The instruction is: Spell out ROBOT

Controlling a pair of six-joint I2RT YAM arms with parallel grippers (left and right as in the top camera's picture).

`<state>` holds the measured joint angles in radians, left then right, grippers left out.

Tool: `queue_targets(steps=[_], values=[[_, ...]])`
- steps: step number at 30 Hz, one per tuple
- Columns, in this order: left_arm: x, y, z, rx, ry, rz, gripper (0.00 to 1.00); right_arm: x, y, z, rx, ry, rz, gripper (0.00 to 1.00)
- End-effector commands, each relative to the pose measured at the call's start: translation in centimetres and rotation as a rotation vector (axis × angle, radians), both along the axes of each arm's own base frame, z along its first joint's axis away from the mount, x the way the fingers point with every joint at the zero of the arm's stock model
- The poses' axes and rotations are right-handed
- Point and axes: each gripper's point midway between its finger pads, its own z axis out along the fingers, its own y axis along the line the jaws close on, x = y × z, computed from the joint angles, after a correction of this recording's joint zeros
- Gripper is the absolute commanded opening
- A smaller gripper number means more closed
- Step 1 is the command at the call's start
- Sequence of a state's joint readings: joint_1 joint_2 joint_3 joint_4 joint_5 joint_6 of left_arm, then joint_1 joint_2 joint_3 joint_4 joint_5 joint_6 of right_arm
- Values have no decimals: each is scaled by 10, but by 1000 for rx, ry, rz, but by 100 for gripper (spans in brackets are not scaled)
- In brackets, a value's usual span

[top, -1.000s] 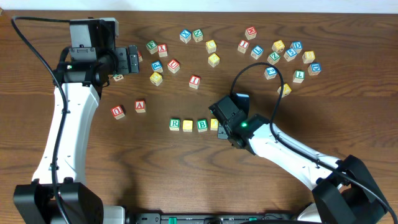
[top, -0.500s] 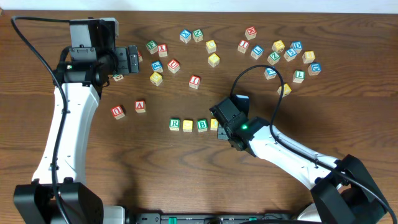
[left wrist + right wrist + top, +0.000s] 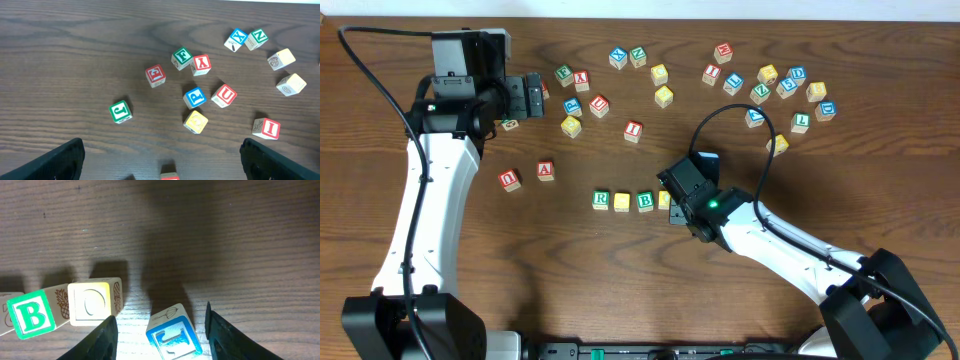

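Dark wood tabletop [image 3: 570,285]; left gripper [image 3: 161,157] wide, right gripper [image 3: 160,327] loose around blue T cube [image 3: 176,337]

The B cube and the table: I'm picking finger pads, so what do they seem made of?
B cube: probably pale wood. Its side is bare with a stamped pineapple drawing, and the letter face is painted green. Table: dark brown wood or wood-look laminate. Streaky grain shows, but I cannot tell which it is.

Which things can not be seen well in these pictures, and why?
Blue cube: overhead, hidden beneath right gripper; right wrist, letter unclear in glare.
Yellow cube: overhead, half covered by that gripper.
Red cube: left wrist, cut by bottom edge, letter unseen.
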<state>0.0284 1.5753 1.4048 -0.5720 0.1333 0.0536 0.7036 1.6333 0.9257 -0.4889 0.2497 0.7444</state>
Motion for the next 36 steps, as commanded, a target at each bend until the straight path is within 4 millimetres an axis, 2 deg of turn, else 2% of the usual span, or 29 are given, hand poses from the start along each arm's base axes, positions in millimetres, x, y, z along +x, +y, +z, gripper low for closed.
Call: queue_targets(steps=[1, 12, 23, 25, 31, 36], values=[[0, -2, 12, -4, -29, -12, 98, -1, 0, 6, -14, -18, 44, 52], [0, -2, 12, -5, -29, -12, 98, 1, 2, 8, -11, -24, 49, 52], [0, -2, 12, -5, -29, -12, 98, 19, 11, 31, -3, -74, 90, 54], [0, -2, 12, -4, -29, -12, 98, 23, 11, 37, -11, -82, 107, 57], [0, -2, 12, -5, -29, -12, 98, 33, 14, 54, -66, -109, 245, 64], [0, -2, 12, -5, -29, -12, 98, 32, 21, 57, -91, -101, 466, 71]])
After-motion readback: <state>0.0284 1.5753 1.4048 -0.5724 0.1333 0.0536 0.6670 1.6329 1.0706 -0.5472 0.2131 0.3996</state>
